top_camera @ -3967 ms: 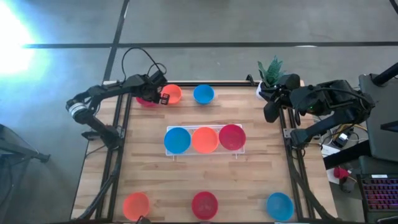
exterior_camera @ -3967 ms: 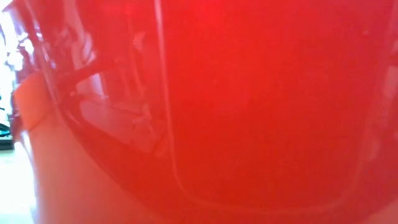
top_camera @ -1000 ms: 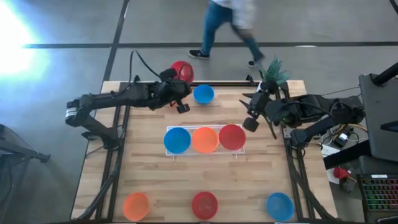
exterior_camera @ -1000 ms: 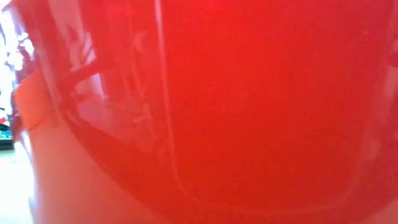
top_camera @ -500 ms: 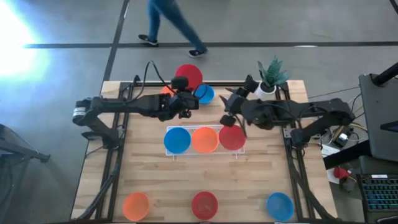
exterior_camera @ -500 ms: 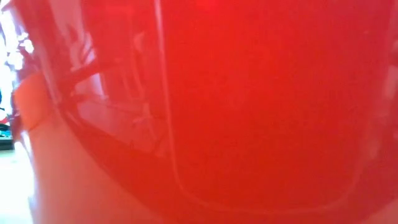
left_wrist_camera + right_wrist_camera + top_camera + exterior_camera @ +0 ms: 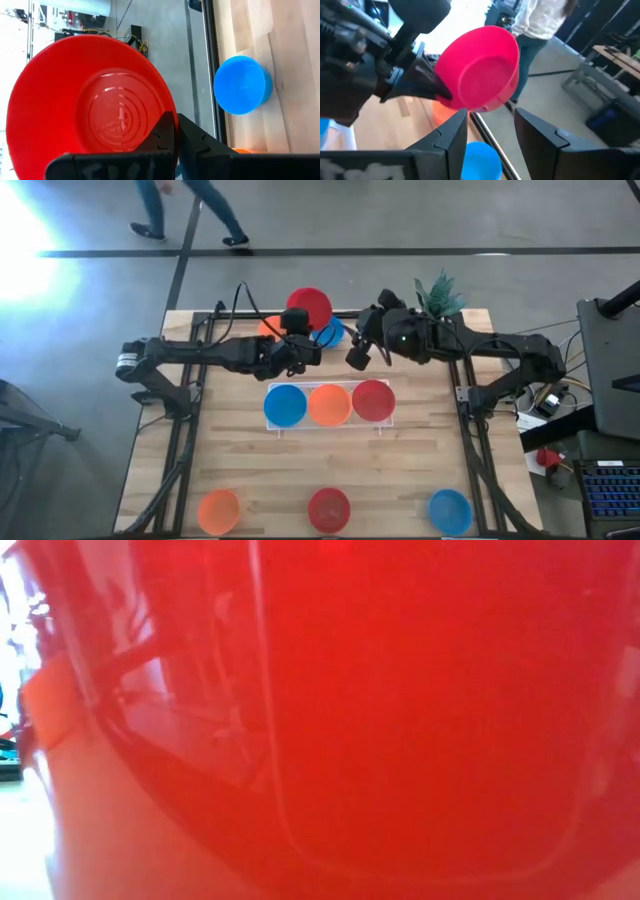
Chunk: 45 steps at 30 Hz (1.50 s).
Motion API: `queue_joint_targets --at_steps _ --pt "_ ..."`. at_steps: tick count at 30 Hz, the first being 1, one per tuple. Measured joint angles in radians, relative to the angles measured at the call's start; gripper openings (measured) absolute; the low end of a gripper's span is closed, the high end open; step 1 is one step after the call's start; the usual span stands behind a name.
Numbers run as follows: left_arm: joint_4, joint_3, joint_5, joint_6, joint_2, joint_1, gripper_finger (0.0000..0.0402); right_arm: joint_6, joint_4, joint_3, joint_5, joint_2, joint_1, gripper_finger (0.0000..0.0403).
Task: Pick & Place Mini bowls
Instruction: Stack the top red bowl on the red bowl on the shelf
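My left gripper (image 7: 299,332) is shut on a red mini bowl (image 7: 308,308) held over the table's far edge. My right gripper (image 7: 357,355) stands open just to the right of that bowl (image 7: 482,67), its fingers spread and touching nothing. A blue mini bowl (image 7: 330,333) and an orange one (image 7: 267,328), half hidden by the left arm, rest on the table at the far edge. A blue, an orange and a red bowl sit in the white tray (image 7: 330,423). Another orange (image 7: 219,508), red (image 7: 329,508) and blue bowl (image 7: 449,510) stand along the near edge. My left gripper pinches the red bowl's rim (image 7: 169,116) between its two shut fingers, one finger (image 7: 162,131) inside the bowl and one outside. It comes at the bowl from the table's left, almost level. The bowl is lifted clear and tipped, its hollow toward both wrist cameras.
A small white pot with a green plant (image 7: 437,295) stands at the far right corner, behind the right arm. The red bowl at the near edge fills the low view (image 7: 400,720). A person (image 7: 190,205) walks on the floor beyond the table.
My left gripper has carried the red bowl a little toward the table's right edge and rolled, so the bowl has turned in its hold. My right gripper has swung toward the table's left and far edge, up to the red bowl. The person has walked leftward.
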Motion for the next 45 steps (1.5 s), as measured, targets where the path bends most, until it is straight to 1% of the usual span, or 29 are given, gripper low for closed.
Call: queue_joint_targets --at_steps 5,7,11,14,18,24,32,41,45 --pt "0.001 0.000 0.000 0.011 0.000 -0.007 0.0000 0.031 0.053 0.000 -0.159 0.004 -0.060 0.0152" --pt "0.001 0.000 0.000 0.024 0.000 -0.011 0.0000 0.043 0.069 0.000 -0.207 0.005 -0.080 0.0150" --pt "0.001 0.000 0.000 0.024 0.000 -0.011 0.0000 0.102 0.086 0.000 -0.219 0.015 -0.110 0.0151" --pt "0.001 0.000 0.000 0.025 0.000 -0.012 0.0000 0.118 0.088 0.000 -0.224 0.030 -0.129 0.0150" --pt "0.001 0.000 0.000 0.039 0.000 -0.014 0.0000 0.121 0.104 0.000 -0.276 0.064 -0.145 0.0148" --pt "-0.008 -0.002 -0.003 0.038 0.001 -0.015 0.0000 0.114 0.138 0.001 -0.252 0.115 -0.147 0.0144" --pt "-0.003 -0.002 -0.015 0.039 0.001 -0.016 0.0000 0.137 0.168 0.001 -0.160 0.140 -0.148 0.0134" --pt "-0.010 -0.002 -0.009 0.038 0.001 -0.019 0.0000 0.143 0.170 0.001 -0.171 0.143 -0.176 0.0130" --pt "-0.009 -0.002 -0.009 0.038 0.001 -0.019 0.0000 0.164 0.169 0.001 -0.178 0.145 -0.180 0.0112"
